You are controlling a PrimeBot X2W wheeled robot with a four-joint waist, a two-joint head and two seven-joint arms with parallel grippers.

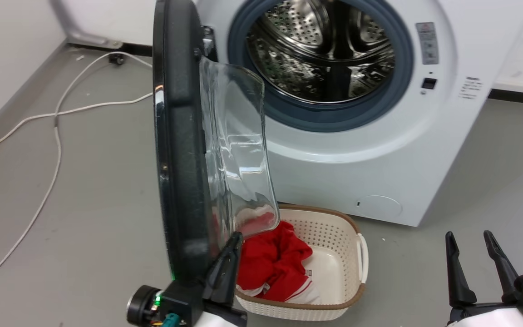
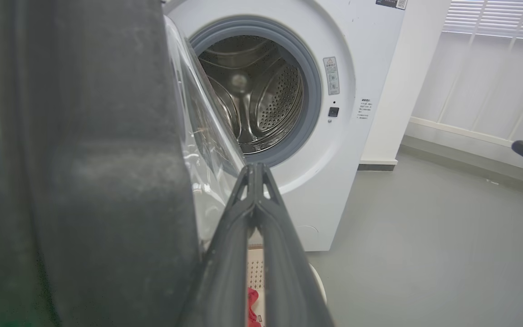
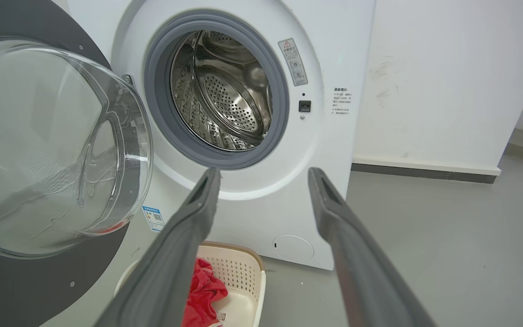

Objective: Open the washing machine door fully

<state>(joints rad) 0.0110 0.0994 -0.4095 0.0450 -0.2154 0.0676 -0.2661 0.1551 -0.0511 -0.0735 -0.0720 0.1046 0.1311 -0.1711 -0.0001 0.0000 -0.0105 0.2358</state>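
Door (image 1: pixel 180 136) hangs open, left gripper (image 1: pixel 235 237) apparently touching its rim.

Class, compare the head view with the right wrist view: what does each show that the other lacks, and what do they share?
Head view: a white cable trailing over the floor, and the left claw beside the lower edge of the washing machine door. Right wrist view: a blue label on the washing machine front. Both: the door swung open, the steel drum, the basket holding red cloth, the open right claw.
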